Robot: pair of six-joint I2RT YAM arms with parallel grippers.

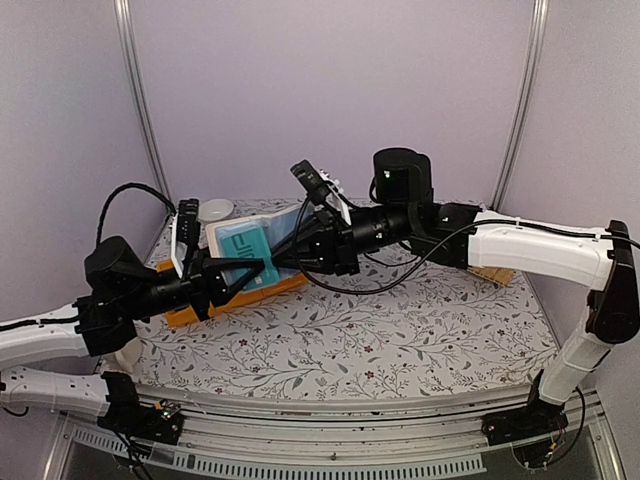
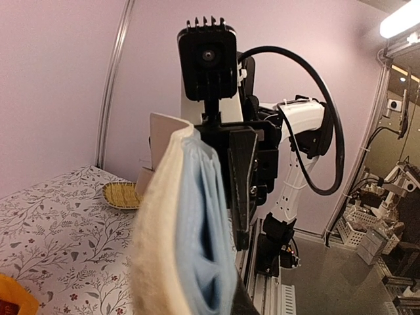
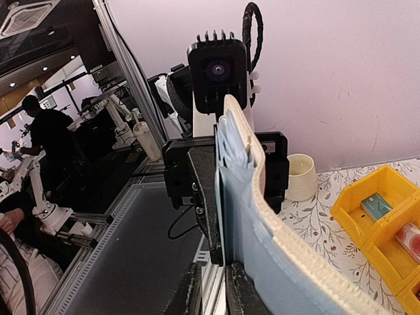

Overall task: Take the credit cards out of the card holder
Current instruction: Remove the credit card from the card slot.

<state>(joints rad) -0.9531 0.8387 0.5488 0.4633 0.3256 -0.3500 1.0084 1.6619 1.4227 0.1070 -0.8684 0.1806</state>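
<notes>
Only my left arm holds the card holder [image 1: 228, 232] in the air at the back left. My left gripper [image 1: 222, 272] is shut on its lower edge; in the left wrist view the whitish cover and pale blue leaves of the card holder [image 2: 190, 230] fill the lower frame. A teal credit card [image 1: 245, 245] lies in the open face. My right gripper [image 3: 220, 289] stands narrowly open, with its tips at the thin edge of that credit card [image 3: 220, 197] beside the leaves of the card holder [image 3: 275, 262]. A teal card [image 3: 376, 207] and a red one [image 3: 410, 237] lie in a bin.
A yellow bin [image 3: 387, 178] sits on the flowered cloth under the holder, and it shows orange from above as the bin [image 1: 185, 312]. A white candle cup [image 3: 301, 176] stands by the back wall. A woven straw basket [image 2: 121, 195] lies at the right.
</notes>
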